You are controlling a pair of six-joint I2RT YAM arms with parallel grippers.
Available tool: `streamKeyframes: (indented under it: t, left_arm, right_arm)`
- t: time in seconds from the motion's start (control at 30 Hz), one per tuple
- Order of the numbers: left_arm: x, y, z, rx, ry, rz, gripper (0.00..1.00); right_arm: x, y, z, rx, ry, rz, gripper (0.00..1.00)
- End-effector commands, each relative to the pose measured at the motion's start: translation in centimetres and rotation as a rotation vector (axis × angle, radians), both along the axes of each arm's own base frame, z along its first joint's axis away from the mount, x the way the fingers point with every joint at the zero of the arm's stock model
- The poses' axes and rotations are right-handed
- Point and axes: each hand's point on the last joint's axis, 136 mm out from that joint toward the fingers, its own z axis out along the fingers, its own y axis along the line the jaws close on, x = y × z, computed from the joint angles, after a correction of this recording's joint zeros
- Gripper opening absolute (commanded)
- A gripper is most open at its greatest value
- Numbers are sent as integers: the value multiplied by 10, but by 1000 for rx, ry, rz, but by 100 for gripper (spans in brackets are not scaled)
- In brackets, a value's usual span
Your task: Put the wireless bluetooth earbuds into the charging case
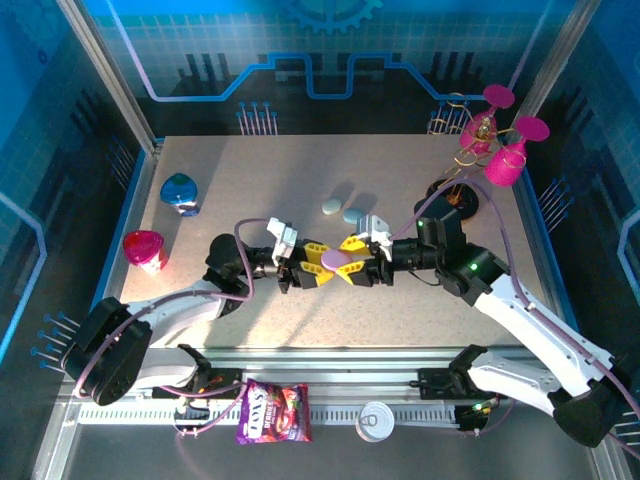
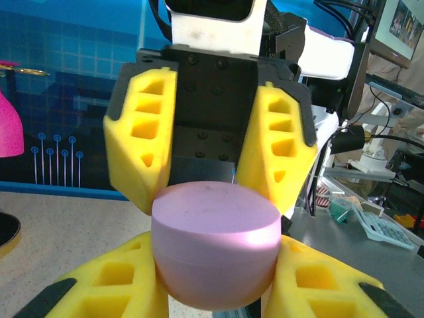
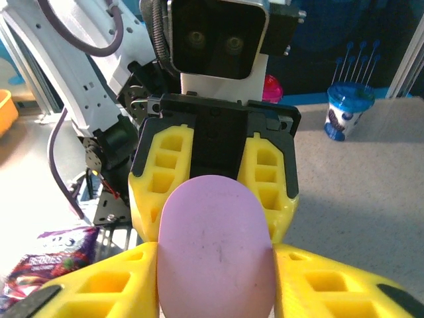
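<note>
A pastel purple, pebble-shaped charging case (image 1: 343,260) hangs closed above the middle of the table. My left gripper (image 1: 318,263) is shut on it; in the left wrist view the case (image 2: 215,248) sits between my yellow fingers (image 2: 112,285), lid seam level. My right gripper (image 1: 356,260) faces it from the right, and in the right wrist view its fingers (image 3: 331,288) sit open around the case (image 3: 215,255). The earbuds are out of view.
A pale green-white case (image 1: 331,207) and a light blue case (image 1: 355,214) lie just behind the grippers. A blue cup (image 1: 180,193) and a pink cup (image 1: 145,250) stand at the left. Magenta glasses (image 1: 505,160) and a dark dish (image 1: 462,196) stand at the back right. A snack bag (image 1: 273,412) and a can (image 1: 378,420) lie on the front rail.
</note>
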Motion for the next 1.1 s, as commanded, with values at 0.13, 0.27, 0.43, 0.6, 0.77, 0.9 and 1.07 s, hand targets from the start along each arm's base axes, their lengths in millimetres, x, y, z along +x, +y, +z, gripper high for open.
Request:
streamKeyframes:
  t: [0.13, 0.27, 0.43, 0.6, 0.77, 0.9, 1.07]
  left_arm:
    - [-5, 0, 1, -5, -34, -22, 24]
    - [-5, 0, -3, 8, -40, -21, 25]
    - [-7, 0, -5, 21, -56, -16, 25]
    - [-8, 1, -6, 33, -65, -12, 25]
    - [-10, 2, -3, 24, -84, -12, 25]
    - [-8, 2, -5, 25, -85, -2, 25]
    - [-2, 4, -9, 19, -103, 48, 26]
  right_arm:
    - [20, -3, 0, -9, -32, -92, 66]
    - [28, -8, 5, 10, -31, -132, 70]
    - [35, -16, 10, 25, -28, -181, 73]
    - [39, -22, 10, 37, -4, -219, 74]
    - [46, -26, 7, 30, 23, -260, 76]
    - [43, -26, 10, 34, 23, -245, 78]
    - [34, -25, 19, 62, 31, -214, 91]
